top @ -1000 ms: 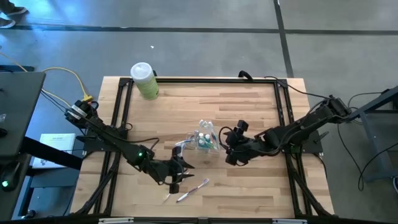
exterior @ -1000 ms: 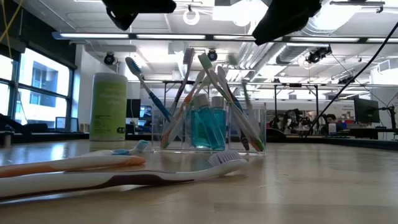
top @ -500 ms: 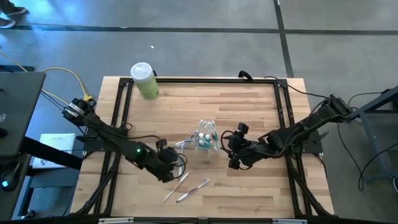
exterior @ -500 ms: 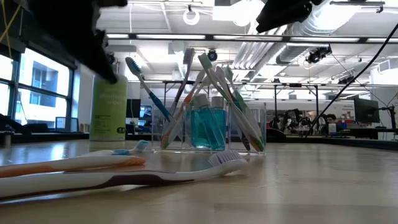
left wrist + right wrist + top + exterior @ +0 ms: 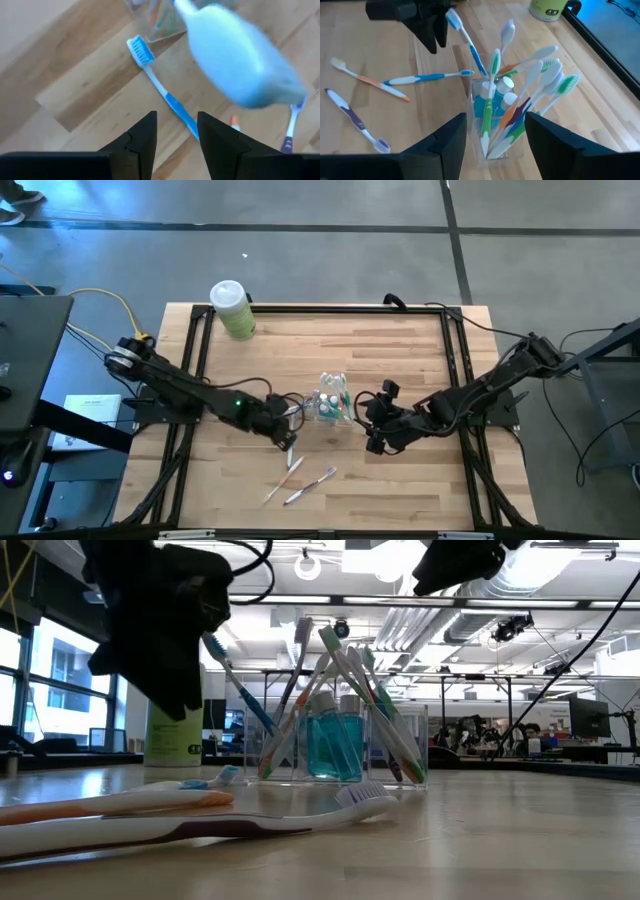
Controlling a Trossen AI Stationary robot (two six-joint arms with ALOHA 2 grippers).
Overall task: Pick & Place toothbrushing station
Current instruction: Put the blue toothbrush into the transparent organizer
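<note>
A clear plastic cup stands mid-table, holding several white, pink and green toothbrushes and small teal white-capped tubes. Three loose toothbrushes lie flat on the wood: a blue one, an orange one and a purple one. My left gripper hangs open and empty just left of the cup, above the blue brush's handle, beside the head of a leaning blue-handled brush. My right gripper is open and empty just right of the cup, pointing at it.
A larger pale-green bottle with a white cap stands at the table's far left. A black frame runs along the table's edges. Bare wood lies near the front right and behind the cup.
My left gripper has gone from above the loose brushes near the front edge toward the far edge and the cup, dropping into the low view beside the leaning blue brush. The orange brush it was covering now shows on the table.
</note>
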